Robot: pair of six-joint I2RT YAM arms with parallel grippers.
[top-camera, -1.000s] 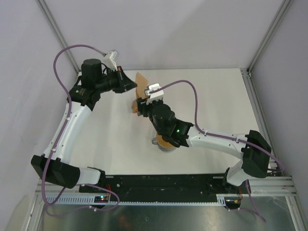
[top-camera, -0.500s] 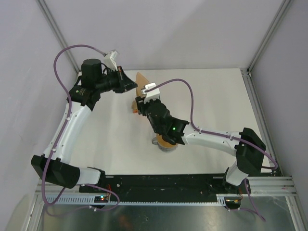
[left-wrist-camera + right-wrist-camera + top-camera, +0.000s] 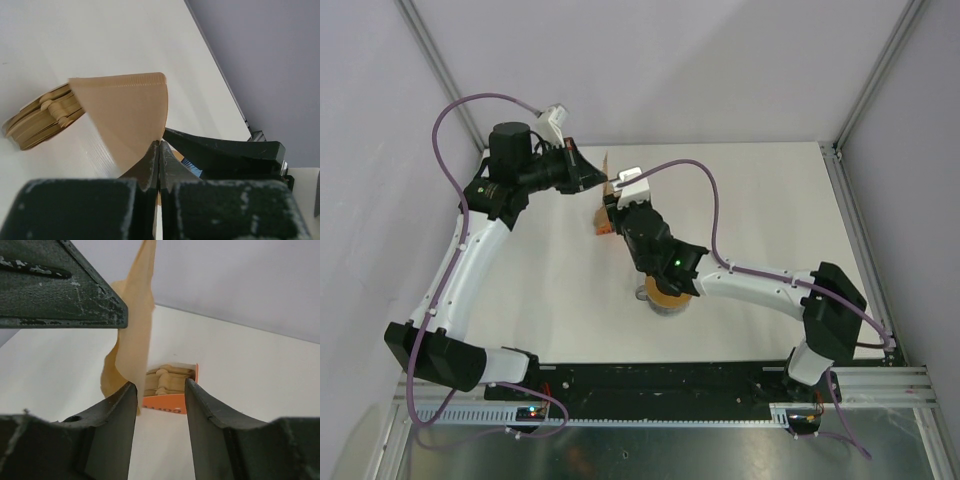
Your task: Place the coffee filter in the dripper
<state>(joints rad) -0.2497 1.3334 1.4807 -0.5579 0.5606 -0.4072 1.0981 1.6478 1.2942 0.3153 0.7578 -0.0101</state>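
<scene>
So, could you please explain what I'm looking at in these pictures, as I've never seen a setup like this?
Two robot arms are bolted to a white table. One picture looks down from above; the other two come from cameras on the wrists. The left tool is shut on a tan coffee filter, held above the table. The right tool is open, close beside it. On the table are an orange box of spare filters and a dripper with a grey handle. The dripper is partly hidden by the right arm.
</scene>
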